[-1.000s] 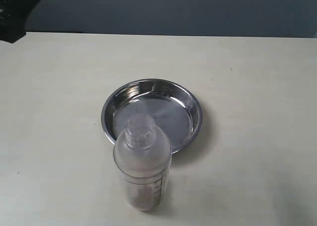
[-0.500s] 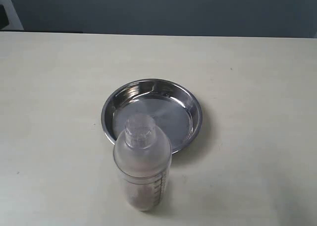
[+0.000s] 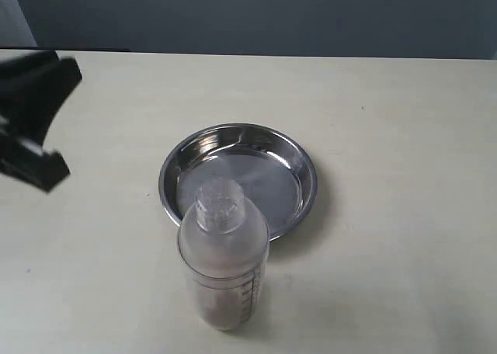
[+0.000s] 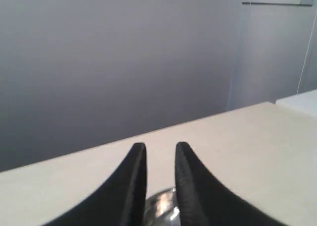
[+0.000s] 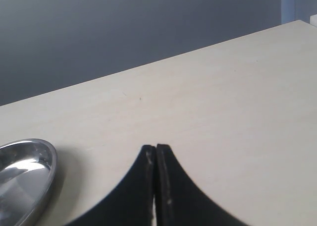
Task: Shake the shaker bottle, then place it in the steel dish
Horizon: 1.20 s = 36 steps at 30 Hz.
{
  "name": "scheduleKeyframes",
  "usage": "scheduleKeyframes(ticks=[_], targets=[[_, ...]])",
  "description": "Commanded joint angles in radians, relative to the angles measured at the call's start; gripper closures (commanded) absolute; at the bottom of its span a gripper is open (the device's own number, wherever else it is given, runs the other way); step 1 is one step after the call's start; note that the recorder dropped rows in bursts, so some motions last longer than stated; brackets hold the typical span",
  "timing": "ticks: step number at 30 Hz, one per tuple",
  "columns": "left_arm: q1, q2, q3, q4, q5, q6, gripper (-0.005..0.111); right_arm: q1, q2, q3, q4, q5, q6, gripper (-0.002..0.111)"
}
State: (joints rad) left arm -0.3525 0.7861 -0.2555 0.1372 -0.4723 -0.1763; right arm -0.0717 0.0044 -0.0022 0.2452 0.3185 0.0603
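The shaker bottle [image 3: 224, 255], frosted clear plastic with a small round cap and printed marks, stands upright on the table at the near edge of the steel dish [image 3: 252, 137]. No gripper touches it. My left gripper [image 3: 65, 121] hovers blurred at the far left, well away from the bottle; it is mostly shut and holds nothing. In the left wrist view the left gripper [image 4: 160, 147] shows a gap, with a bit of the steel dish [image 4: 161, 207] between its fingers. My right gripper [image 5: 156, 147] is shut and empty over bare table, with the steel dish [image 5: 29, 161] off to one side.
The cream tabletop [image 3: 404, 137] spreads around the dish and bottle. A dark wall [image 3: 272, 16] runs behind the table's far edge. The right gripper does not show in the exterior view.
The left gripper, at the top left corner a second ago and nearly out of view after that, has come in lower along the left edge. Bottle and dish have not moved.
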Motion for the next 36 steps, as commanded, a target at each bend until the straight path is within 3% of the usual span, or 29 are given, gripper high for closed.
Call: scheduleKeyframes(ticks=[1,3,5,10,12,16,21,27,31,36], targets=[[-0.010,0.006,0.141,0.009,-0.213,-0.025,0.092,0.002,-0.004,0.002,0.000,-0.011,-0.003,0.109],[-0.010,0.006,0.168,0.102,-0.297,-0.103,0.090,0.002,-0.004,0.002,0.000,-0.011,-0.003,0.109],[-0.010,0.006,0.167,0.226,-0.295,-0.186,0.081,0.002,-0.004,0.002,0.000,-0.011,-0.003,0.109],[-0.010,0.006,0.167,0.454,-0.270,-0.354,0.041,0.002,-0.004,0.002,0.000,-0.011,-0.003,0.109],[-0.010,0.006,0.167,0.495,-0.271,-0.372,0.033,0.002,-0.004,0.002,0.000,-0.011,-0.003,0.109],[-0.010,0.006,0.167,0.595,-0.383,-0.393,0.028,0.002,-0.004,0.002,0.000,-0.011,-0.003,0.109],[-0.010,0.033,0.167,0.542,-0.418,-0.421,0.017,0.002,-0.004,0.002,0.000,-0.011,-0.003,0.109],[-0.010,0.167,0.154,0.567,-0.617,-0.424,0.015,0.002,-0.004,0.002,0.000,-0.011,-0.003,0.109],[-0.010,0.268,0.101,0.650,-0.662,-0.380,0.003,0.002,-0.004,0.002,0.000,-0.011,-0.003,0.109],[-0.010,0.398,0.019,0.704,-0.709,-0.360,0.001,0.002,-0.004,0.002,0.000,-0.011,-0.003,0.109]])
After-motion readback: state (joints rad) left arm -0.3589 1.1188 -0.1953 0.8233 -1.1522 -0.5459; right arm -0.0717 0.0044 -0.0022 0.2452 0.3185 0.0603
